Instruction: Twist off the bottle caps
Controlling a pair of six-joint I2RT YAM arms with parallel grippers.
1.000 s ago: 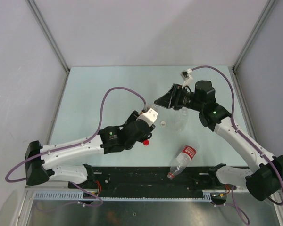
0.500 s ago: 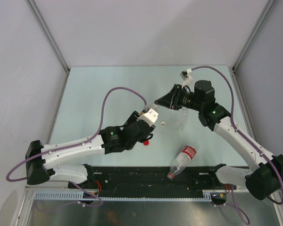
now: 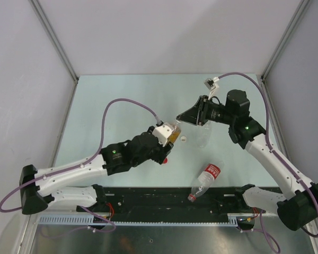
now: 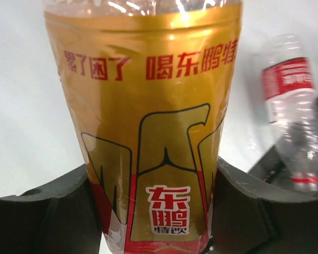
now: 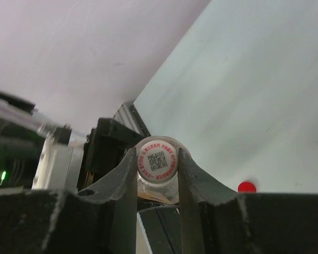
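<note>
In the left wrist view my left gripper is shut on the lower part of the short amber bottle, which has a gold and red label. From above, this bottle tilts up toward my right gripper. In the right wrist view the right gripper is shut on the bottle's white cap, printed with a small code. A loose white cap and a red cap lie on the table. The clear unlabelled bottle lies beside them.
A clear bottle with a red-white label lies near the table's front edge, by the black rail; it also shows in the left wrist view. Grey walls enclose the table at the back and sides.
My right gripper has shut on the amber bottle's white cap. The left arm has shifted slightly right and turned, so the amber bottle now shows from above. The right arm has drawn back a little.
</note>
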